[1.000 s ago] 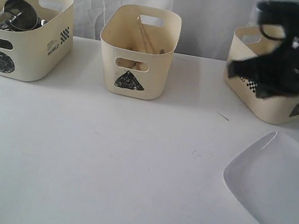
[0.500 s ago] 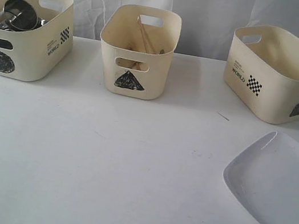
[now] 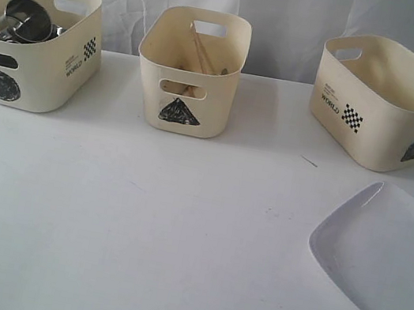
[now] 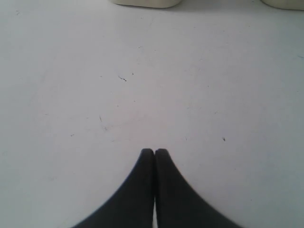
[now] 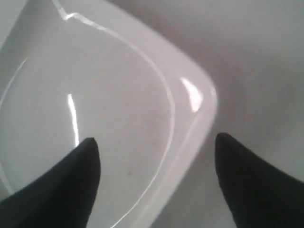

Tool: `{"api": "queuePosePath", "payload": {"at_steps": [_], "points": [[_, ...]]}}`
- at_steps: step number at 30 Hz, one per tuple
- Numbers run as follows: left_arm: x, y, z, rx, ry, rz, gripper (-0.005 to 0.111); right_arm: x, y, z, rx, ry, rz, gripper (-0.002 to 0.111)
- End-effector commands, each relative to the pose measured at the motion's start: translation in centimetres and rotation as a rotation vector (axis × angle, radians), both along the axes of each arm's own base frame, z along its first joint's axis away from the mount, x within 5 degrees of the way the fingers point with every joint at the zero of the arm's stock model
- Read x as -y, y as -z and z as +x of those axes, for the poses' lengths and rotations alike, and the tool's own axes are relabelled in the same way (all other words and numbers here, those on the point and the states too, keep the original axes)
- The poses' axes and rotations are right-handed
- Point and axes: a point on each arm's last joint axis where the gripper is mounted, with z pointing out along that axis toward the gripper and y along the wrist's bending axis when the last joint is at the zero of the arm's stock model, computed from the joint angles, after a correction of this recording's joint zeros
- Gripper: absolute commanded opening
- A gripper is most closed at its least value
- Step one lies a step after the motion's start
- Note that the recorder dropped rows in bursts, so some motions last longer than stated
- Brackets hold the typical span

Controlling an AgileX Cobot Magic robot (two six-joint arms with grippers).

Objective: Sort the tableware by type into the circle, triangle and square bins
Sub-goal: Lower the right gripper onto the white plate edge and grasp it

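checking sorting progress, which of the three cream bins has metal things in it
The cream plastic bin with the black circle label, leftmost in the exterior view: shiny steel cups sit inside. The triangle bin shows wooden sticks.

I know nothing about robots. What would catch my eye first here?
Along the back of the white table stand the circle bin, left, holding shiny steel mugs, the triangle bin, middle, with wooden chopsticks, and the square bin, right. A large white plate lies front right, the right tool open over its rim.
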Motion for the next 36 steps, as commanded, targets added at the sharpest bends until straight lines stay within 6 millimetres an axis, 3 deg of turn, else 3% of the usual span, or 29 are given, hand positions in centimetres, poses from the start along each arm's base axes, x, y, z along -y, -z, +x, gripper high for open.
{"api": "queuePosePath", "payload": {"at_steps": [1,8,16,24,26,27,29,33,36], "points": [[0.1,0.5,-0.1,-0.031,0.007,-0.01,0.001,1.7,1.5,0.4,-0.01,0.115,-0.042,0.067],[0.1,0.5,-0.1,-0.031,0.007,-0.01,0.001,2.1,5.5,0.8,-0.093,0.076,0.039,0.067],[0.1,0.5,-0.1,-0.031,0.007,-0.01,0.001,1.2,8.4,1.5,-0.027,-0.151,0.12,0.058],[0.1,0.5,-0.1,-0.031,0.007,-0.01,0.001,1.3,12.0,1.6,-0.056,-0.168,0.163,0.052],[0.1,0.5,-0.1,-0.031,0.007,-0.01,0.001,1.3,13.4,1.6,-0.055,-0.221,0.138,0.039],[0.1,0.5,-0.1,-0.031,0.007,-0.01,0.001,1.4,14.2,1.7,-0.053,-0.214,0.134,0.022],[0.1,0.5,-0.1,-0.031,0.007,-0.01,0.001,1.5,15.0,1.9,-0.041,-0.152,0.162,0.0],[0.1,0.5,-0.1,-0.031,0.007,-0.01,0.001,-0.3,13.8,2.7,0.106,-0.199,0.386,0.0],[0.1,0.5,-0.1,-0.031,0.007,-0.01,0.001,-0.4,13.8,2.6,0.111,-0.198,0.392,0.0]]}}
